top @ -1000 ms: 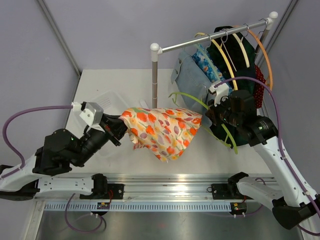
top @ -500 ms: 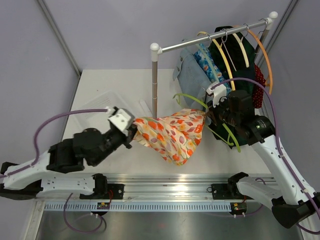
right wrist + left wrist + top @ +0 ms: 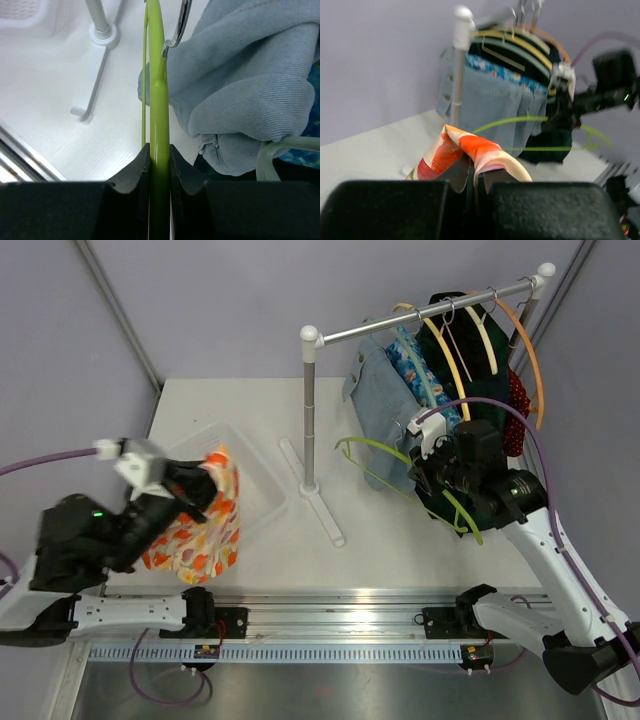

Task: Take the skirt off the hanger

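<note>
The skirt (image 3: 200, 525) is cream with orange and red flowers. It hangs free of the hanger from my left gripper (image 3: 207, 480), which is shut on its upper edge above the table's left side. In the left wrist view the skirt (image 3: 470, 150) folds over my closed jaws. The lime green hanger (image 3: 385, 455) is bare, held out beside the rack. My right gripper (image 3: 428, 472) is shut on the hanger's arm (image 3: 159, 125), seen close in the right wrist view.
A clear plastic bin (image 3: 250, 475) lies on the table under and right of the skirt. A white clothes rack (image 3: 310, 410) stands mid-table, its foot (image 3: 322, 508) running forward. Denim, blue patterned and dark garments (image 3: 400, 390) hang on it, on several hangers.
The skirt has come off the green hanger. My left gripper has carried it from the table's middle to the left, over the bin. My right gripper still holds the hanger, almost unmoved.
</note>
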`<state>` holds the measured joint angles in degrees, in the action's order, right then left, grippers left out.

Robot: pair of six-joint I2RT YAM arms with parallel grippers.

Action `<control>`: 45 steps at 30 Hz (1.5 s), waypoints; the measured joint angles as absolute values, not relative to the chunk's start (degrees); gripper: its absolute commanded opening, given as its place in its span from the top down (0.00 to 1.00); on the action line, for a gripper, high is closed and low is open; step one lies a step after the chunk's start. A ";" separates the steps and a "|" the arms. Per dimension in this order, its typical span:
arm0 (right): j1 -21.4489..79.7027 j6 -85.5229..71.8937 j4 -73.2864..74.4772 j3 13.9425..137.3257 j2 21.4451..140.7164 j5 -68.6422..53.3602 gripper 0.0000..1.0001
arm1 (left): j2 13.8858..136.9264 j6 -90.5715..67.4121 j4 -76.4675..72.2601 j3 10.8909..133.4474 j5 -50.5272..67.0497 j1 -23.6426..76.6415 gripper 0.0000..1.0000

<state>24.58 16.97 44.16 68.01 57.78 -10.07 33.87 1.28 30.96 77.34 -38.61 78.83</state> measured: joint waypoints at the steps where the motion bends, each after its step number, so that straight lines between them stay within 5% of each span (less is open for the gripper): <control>1: 24.58 17.21 44.51 68.45 57.84 -10.85 1.00 | 36.32 1.30 30.98 76.53 -38.13 78.83 1.00; 8: 24.58 19.09 47.03 73.19 57.95 -17.56 1.00 | 53.78 2.57 29.67 76.05 -32.51 78.83 1.00; 21: 24.58 19.31 47.88 79.48 60.60 -17.34 1.00 | 52.45 0.69 22.68 75.29 -26.04 76.84 1.00; 36: 24.58 18.02 47.75 83.59 64.99 -13.50 1.00 | 74.89 -6.13 13.32 76.47 1.02 74.98 1.00; 45: 24.58 18.09 47.90 85.93 65.80 -13.32 1.00 | 67.24 -6.57 9.96 63.72 -2.83 71.37 1.00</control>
<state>24.58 18.09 47.90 85.93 65.80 -13.32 67.24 -6.57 9.96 63.72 -2.83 71.37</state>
